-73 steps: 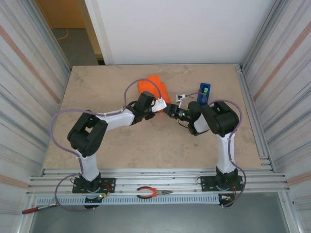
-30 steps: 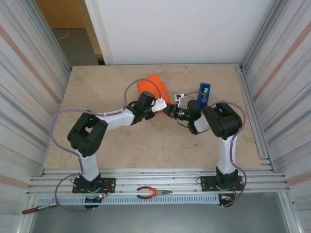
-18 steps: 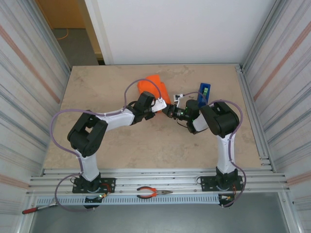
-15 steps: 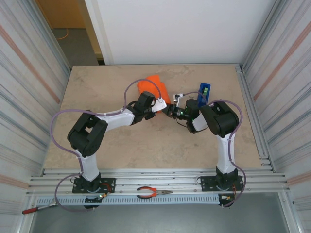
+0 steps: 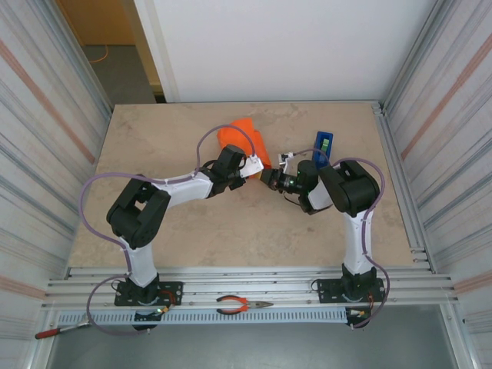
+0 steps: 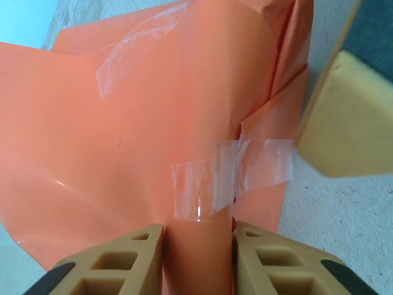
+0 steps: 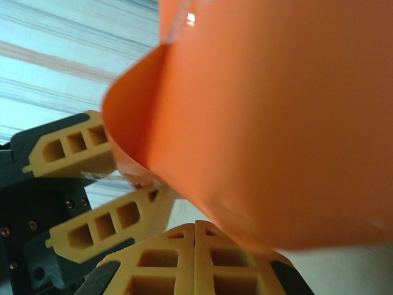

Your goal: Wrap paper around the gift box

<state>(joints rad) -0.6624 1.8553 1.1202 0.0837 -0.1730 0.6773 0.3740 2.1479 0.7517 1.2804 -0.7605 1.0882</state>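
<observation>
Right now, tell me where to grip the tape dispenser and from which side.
I'd take the dispenser across its two long blue sides, coming down from above. It is a narrow block pointing away from the arms, and the right arm crowds its near end.

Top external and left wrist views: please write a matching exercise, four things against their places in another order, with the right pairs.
1. bright orange paper sheet
2. narrow blue tape dispenser
3. orange-handled pliers
4. clear tape strip

a. on the metal rail at the near edge
b. stuck across a paper seam
c. between the fingers of the left gripper
d. on the beige table, beside the right arm

Pairs: 1-c, 2-d, 3-a, 4-b
</observation>
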